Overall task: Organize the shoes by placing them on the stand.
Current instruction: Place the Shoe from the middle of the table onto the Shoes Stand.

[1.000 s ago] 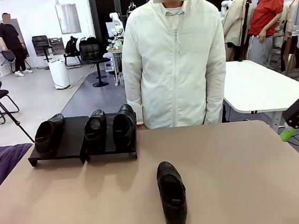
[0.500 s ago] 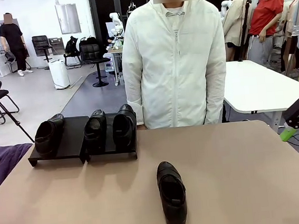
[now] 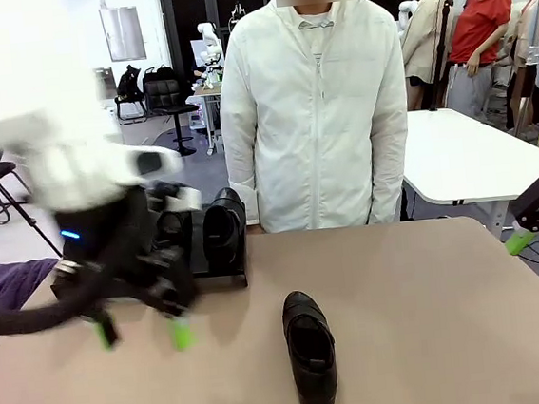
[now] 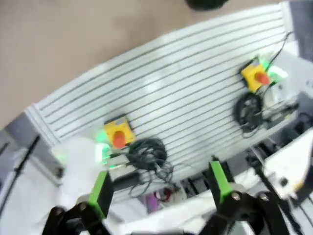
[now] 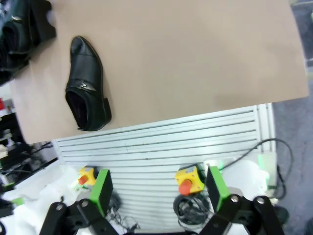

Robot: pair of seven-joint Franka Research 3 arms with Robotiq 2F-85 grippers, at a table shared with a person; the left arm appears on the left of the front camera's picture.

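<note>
One black shoe (image 3: pixel 309 349) lies alone on the tan table, toe toward the person. The low black stand (image 3: pixel 221 278) sits at the far left with a shoe (image 3: pixel 224 227) on its right section. A second shoe (image 3: pixel 170 231) beside it is partly covered. My left gripper (image 3: pixel 141 334), blurred with motion, hangs open over the table just in front of the stand, left of the lone shoe. Its own view has the gripper (image 4: pixel 160 188) open and empty. My right gripper (image 5: pixel 158 188) is open and empty, high over the table's near edge, looking down on the lone shoe (image 5: pixel 87 84).
A person in a white jacket (image 3: pixel 313 112) stands at the far edge, hands out of sight. The bare tan table (image 3: pixel 432 301) stretches to the right of the shoe. A ribbed panel with yellow boxes (image 5: pixel 188 178) and cables runs below the table's near edge.
My left arm has swung in from the left and now covers the stand's left part. The shoes and the person have not moved.
</note>
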